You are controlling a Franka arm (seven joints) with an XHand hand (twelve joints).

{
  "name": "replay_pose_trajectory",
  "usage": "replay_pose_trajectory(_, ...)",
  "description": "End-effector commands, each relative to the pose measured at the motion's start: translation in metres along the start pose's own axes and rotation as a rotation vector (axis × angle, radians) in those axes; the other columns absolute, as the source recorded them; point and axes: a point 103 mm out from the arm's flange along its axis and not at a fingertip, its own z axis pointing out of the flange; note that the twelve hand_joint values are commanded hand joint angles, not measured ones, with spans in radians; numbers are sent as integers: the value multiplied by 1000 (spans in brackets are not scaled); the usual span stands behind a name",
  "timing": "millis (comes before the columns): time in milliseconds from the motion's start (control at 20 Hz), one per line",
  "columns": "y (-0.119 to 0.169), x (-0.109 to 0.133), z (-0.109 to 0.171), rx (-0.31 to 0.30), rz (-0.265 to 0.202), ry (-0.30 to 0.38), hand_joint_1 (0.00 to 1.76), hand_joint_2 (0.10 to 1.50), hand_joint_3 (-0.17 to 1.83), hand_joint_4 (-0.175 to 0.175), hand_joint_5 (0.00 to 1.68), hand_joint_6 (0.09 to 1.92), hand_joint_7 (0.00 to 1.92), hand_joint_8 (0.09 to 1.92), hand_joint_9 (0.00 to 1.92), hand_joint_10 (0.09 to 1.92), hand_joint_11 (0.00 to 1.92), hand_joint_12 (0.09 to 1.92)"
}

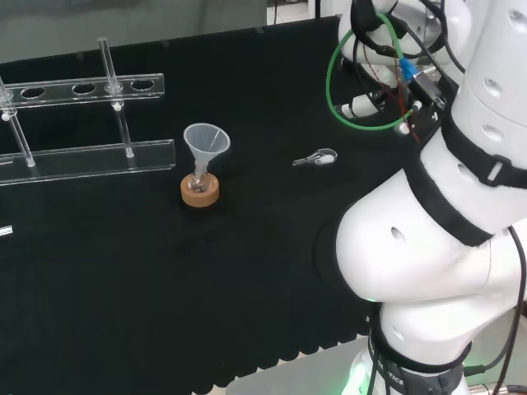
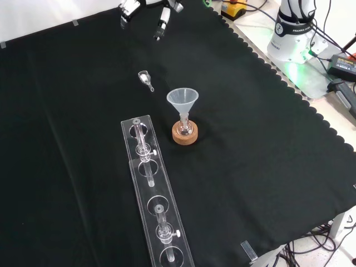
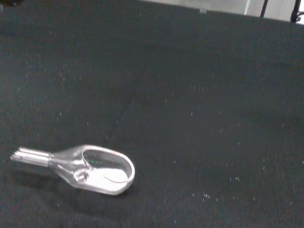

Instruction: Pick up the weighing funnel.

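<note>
The weighing funnel (image 2: 146, 79) lay flat on the counter (image 2: 250, 139), bowl up, with nothing touching it. In the front view it sat at about 11 o'clock from the funnel (image 2: 183, 100), which stood in its flask on a cork ring (image 2: 184, 135), and its short stem pointed towards 5 o'clock. The hand (image 2: 163, 18) hung at roughly 12 o'clock from the weighing funnel, well apart from it, with the fingers spread, hanging down and holding nothing. That posture probably left room for them to straddle the small piece on the way down. The wrist view showed the weighing funnel (image 3: 90, 168) from close by, resting on its rounded belly, so it would likely rock or skid if nudged from one side only. A clear rack (image 2: 150, 189) lay at 6 o'clock from it in the front view, far enough off not to obstruct. The pick-up had not yet begun. The next move called for a descent over the bowl and a pinch across its walls.
</note>
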Motion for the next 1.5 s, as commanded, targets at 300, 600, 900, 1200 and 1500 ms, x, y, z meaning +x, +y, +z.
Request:
replay_pose_trajectory(300, 17, 0, 65, 113, -91, -29, 577, 721, -5, -95, 581, 656, 620, 877, 736, 714, 685, 1324)
replay_pose_trajectory(600, 15, 3, 88, 95, -150, -18, 569, 723, -3, -113, 579, 743, 709, 870, 774, 712, 714, 1307)
replay_pose_trajectory(900, 11, 13, 99, 109, -175, -12, 560, 726, -2, -120, 581, 794, 744, 867, 792, 698, 728, 1294)
replay_pose_trajectory(1200, 13, 25, 110, 120, -196, 3, 555, 727, -1, -123, 582, 808, 748, 869, 794, 694, 727, 1293)
replay_pose_trajectory(1500, 19, 35, 115, 128, -209, 5, 551, 729, 0, -126, 589, 823, 765, 877, 793, 693, 708, 1297)
